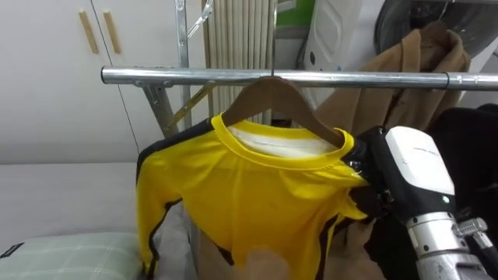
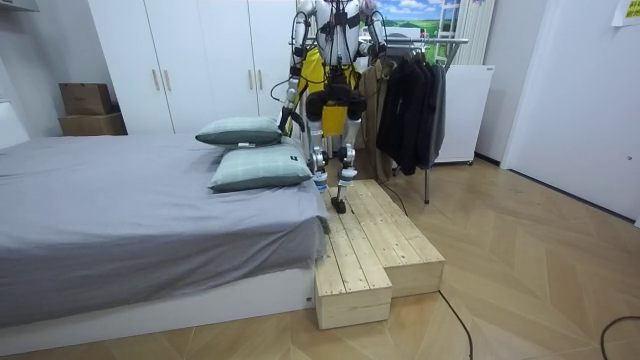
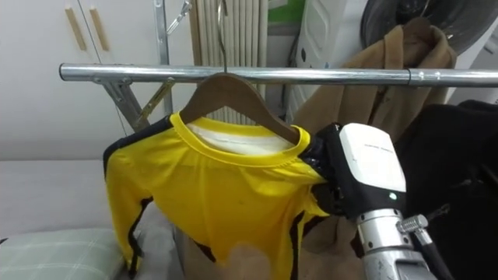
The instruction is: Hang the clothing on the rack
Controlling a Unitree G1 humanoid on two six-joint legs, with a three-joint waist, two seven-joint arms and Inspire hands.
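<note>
Shirt: a yellow shirt [image 1: 257, 202] hangs on a wooden hanger [image 1: 272, 92] held up in front of the metal rail [image 1: 156, 75], not yet hooked on it.
Right hand [image 1: 412, 163]: at the shirt's right shoulder; it is shut, gripping the shirt.
Left hand [image 2: 285, 122]: low at the robot's side.
Robot: on the wooden platform [image 2: 380, 250] by the bed [image 2: 120, 200], facing the rail.
Neighbour: a brown coat [image 1: 405, 70] on the rail.

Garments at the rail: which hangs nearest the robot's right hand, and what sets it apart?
The yellow shirt on the wooden hanger: the right hand is at its shoulder. The coat beside it is brown, the garment beyond black.
</note>
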